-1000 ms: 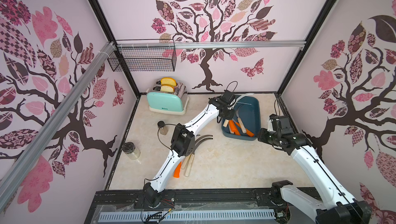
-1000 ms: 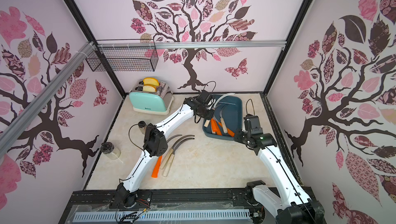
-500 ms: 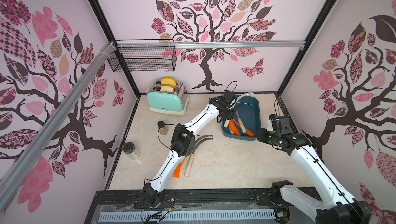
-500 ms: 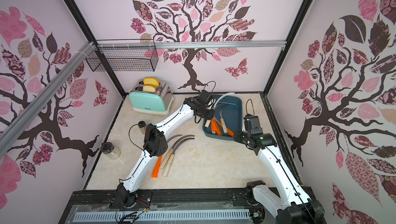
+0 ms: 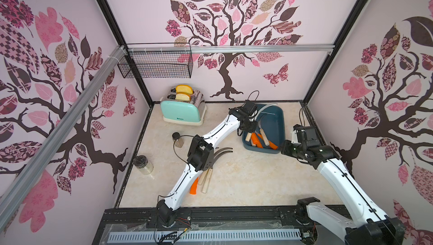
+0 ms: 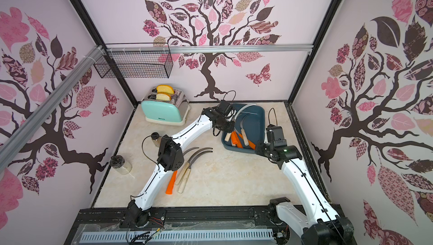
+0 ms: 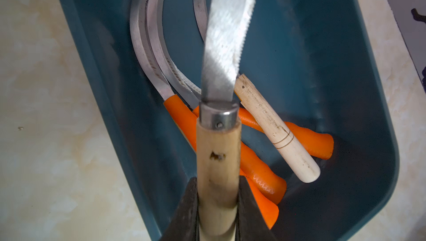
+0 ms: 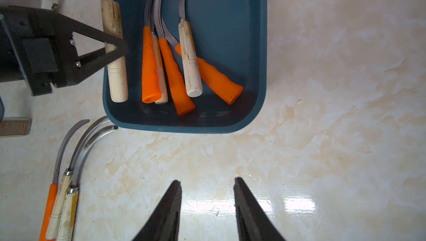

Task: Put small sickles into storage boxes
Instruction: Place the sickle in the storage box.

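Wood-handled sickle (image 7: 217,145) sits clamped in left pincer (image 7: 217,182) (over teal tray (image 7: 345,67) edge).

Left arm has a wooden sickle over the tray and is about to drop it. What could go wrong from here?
1. The left end effector grips the wooden-handled sickle close to one side wall of the tray. Released here, the handle may land on the rim and tip out.
2. In both top views its blade tip seems to reach the far rim, so it could hang over.
3. Its blade crosses the sickles already inside and may snag.
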Tool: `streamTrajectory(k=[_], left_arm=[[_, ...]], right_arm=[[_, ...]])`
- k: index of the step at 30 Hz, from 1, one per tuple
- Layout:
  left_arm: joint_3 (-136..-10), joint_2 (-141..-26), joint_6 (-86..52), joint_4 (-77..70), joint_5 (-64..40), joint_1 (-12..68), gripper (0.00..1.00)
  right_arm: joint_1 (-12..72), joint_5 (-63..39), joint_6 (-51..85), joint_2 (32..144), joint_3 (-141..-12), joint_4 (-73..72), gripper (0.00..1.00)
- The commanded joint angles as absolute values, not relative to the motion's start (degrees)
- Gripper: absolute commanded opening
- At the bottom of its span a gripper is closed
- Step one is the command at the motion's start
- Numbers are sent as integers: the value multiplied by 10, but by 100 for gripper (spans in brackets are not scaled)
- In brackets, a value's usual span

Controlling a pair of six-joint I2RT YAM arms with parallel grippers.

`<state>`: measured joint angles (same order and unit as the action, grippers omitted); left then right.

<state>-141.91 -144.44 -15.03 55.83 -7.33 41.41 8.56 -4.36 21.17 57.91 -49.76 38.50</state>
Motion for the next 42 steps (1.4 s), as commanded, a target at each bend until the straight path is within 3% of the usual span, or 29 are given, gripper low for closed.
streamTrajectory(k=[1,42], left_arm=[[-1415,-1460,-156,549,-87,418,0],[-1397,-1466,-163,545,-113,418,18]], right_arm=[[84,-47,205,580,-497,389,42],[85,-56,202,589,-484,377,43]])
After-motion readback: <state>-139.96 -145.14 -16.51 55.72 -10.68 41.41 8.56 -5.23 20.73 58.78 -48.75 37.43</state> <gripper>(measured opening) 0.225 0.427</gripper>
